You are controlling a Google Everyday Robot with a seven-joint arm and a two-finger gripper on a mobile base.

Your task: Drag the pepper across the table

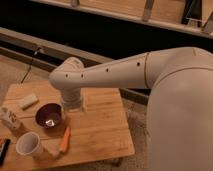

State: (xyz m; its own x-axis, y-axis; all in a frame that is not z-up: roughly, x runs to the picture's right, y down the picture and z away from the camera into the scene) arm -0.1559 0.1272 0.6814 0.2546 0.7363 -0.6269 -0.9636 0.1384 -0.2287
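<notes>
Dim room, dark wall behind. Light plank-grained table (102,131). Pepper (64,139): slim, orange, tapering, lying flat near the front edge, just beside the white cup (29,145). Gripper (73,104) sits mid-table beside the dark bowl (49,115), apart from the pepper; partly open.

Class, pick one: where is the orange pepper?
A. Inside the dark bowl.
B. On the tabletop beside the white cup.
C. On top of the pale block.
B: the pepper lies on the table next to the white cup, while the gripper hangs farther back beside the dark bowl.
</notes>
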